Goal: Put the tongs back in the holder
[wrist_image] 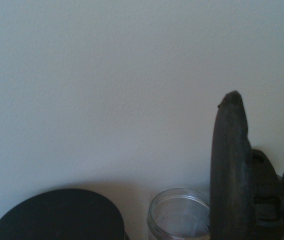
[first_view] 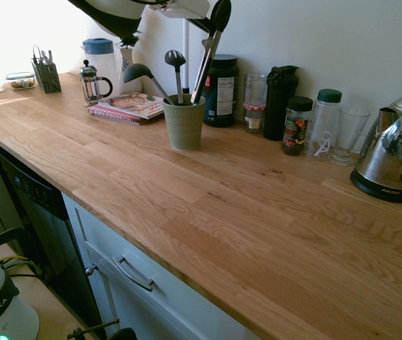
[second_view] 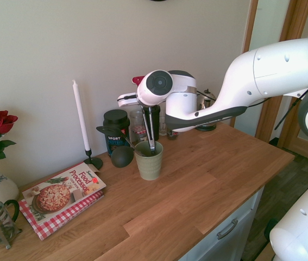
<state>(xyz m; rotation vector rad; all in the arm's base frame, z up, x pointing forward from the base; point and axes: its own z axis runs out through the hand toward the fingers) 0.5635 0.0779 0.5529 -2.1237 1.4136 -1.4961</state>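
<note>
The tongs (first_view: 205, 65) hang nearly upright, slim silver arms with black gripping heads at the top. My gripper (first_view: 210, 31) is shut on their upper part, directly above the holder (first_view: 184, 125). In the second exterior view the tongs (second_view: 150, 130) reach down from the gripper (second_view: 149, 109) with their lower ends inside the rim of the ribbed green holder (second_view: 149, 161). A dark ladle (first_view: 138, 71) and a slotted spoon (first_view: 175, 58) also stand in the holder. In the wrist view the tongs (wrist_image: 230, 165) show as dark prongs before the wall.
Behind the holder along the wall stand a dark jar (first_view: 220, 91), a glass jar (first_view: 254, 103), a black bottle (first_view: 279, 100) and a drinking glass (first_view: 347, 134). A kettle (first_view: 393, 152) is at the right. A cookbook (second_view: 64, 194), candle (second_view: 81, 124) and French press (first_view: 93, 83) are nearby.
</note>
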